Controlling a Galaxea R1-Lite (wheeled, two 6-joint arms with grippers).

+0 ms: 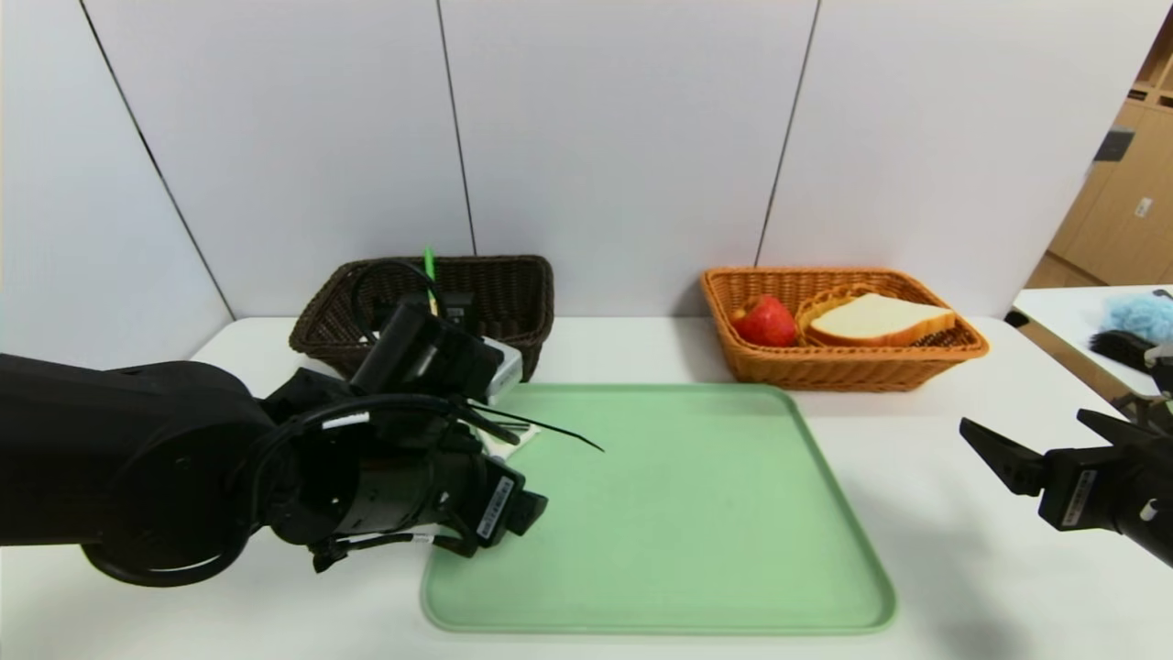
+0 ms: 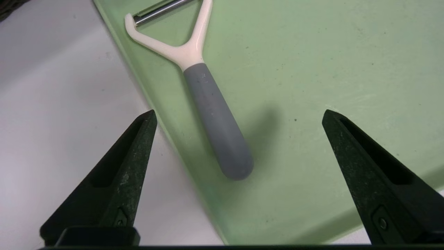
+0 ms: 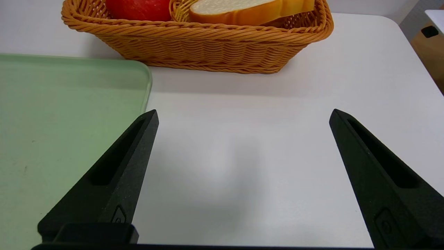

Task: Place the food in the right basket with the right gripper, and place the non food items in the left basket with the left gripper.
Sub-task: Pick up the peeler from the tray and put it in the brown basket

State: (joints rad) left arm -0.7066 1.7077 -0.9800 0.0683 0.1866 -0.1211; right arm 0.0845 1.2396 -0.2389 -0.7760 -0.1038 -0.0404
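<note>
A peeler [image 2: 215, 118] with a grey handle and a white Y head lies on the green tray [image 1: 687, 513] along its left edge. My left gripper [image 2: 239, 113] is open just above it, one finger over the table and one over the tray, with the handle end between them. In the head view the left arm hides its fingers. My right gripper [image 1: 1022, 420] is open and empty over the bare table right of the tray, and shows in the right wrist view [image 3: 243, 111]. The orange right basket [image 1: 843, 367] holds a red apple [image 1: 765, 321] and a bread slice [image 1: 880, 319].
The dark brown left basket [image 1: 513, 284] stands at the back left with a green stick-like item [image 1: 428, 266] in it. A side table at the far right carries a blue fluffy thing [image 1: 1141, 316]. A white wall runs behind both baskets.
</note>
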